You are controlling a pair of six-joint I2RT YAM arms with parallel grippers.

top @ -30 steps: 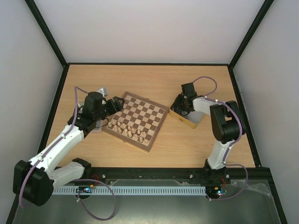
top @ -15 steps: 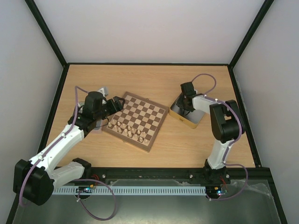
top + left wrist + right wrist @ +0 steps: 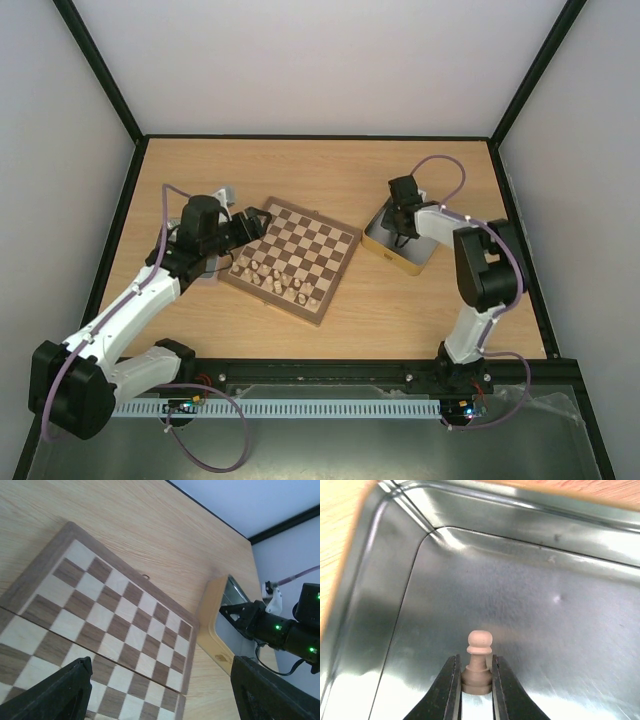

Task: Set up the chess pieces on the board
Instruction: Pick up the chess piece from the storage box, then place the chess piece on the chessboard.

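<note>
On the table [image 3: 380, 310], the board [image 3: 300, 250] is seen lying at an angle in the middle. A cluster of pale chess pieces [image 3: 265, 272] is stood on its near-left squares, while the far squares are left bare. Nothing on the board is changed from a second ago.

To the right of the board, the gold tin [image 3: 412, 262] is entered by the right gripper [image 3: 475, 667]. Its jaws, wider a second ago, are now drawn narrow and are closed on the base of a pale pawn [image 3: 479, 642], which is held upright on the tin's shiny floor. The wrist has been shifted slightly to the right, deeper over the tin.

At the board's far-left corner, the left gripper [image 3: 256, 218] is kept hovering where it was, its jaws spread wide and nothing held.
</note>
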